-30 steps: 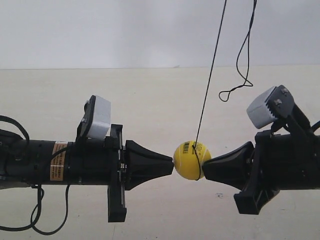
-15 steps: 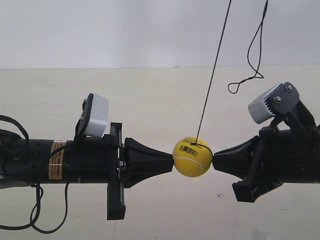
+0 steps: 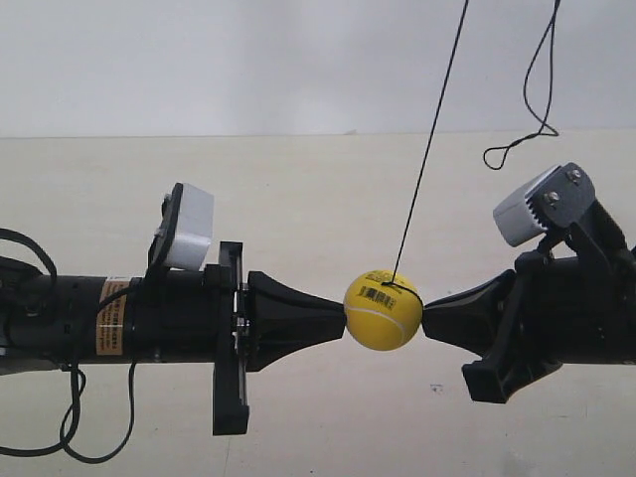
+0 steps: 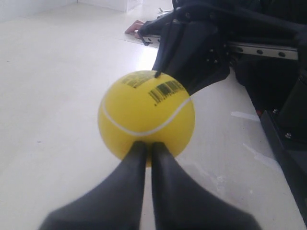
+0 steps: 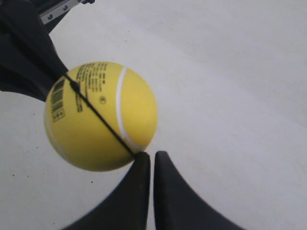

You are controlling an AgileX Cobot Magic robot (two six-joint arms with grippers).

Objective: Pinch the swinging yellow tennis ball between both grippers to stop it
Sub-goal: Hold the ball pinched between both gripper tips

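The yellow tennis ball (image 3: 383, 310) hangs on its string (image 3: 427, 149), pinched between two tips. The left gripper (image 4: 145, 143), jaws together, presses it. The right gripper (image 5: 149, 154), likewise closed, seems to touch it, though the contact is blurred.

Both arms are stretching in from opposite sides, beak tips facing each other across a gap. The arm at the exterior view's left (image 3: 129, 318) is lying level and pointing straight across. The arm at the exterior view's right (image 3: 586, 323) is sitting slightly rolled, its wrist camera (image 3: 532, 206) tilting. The left gripper (image 4: 145, 145) is showing its jaws pressed together, and the right gripper (image 5: 149, 155) is doing likewise.
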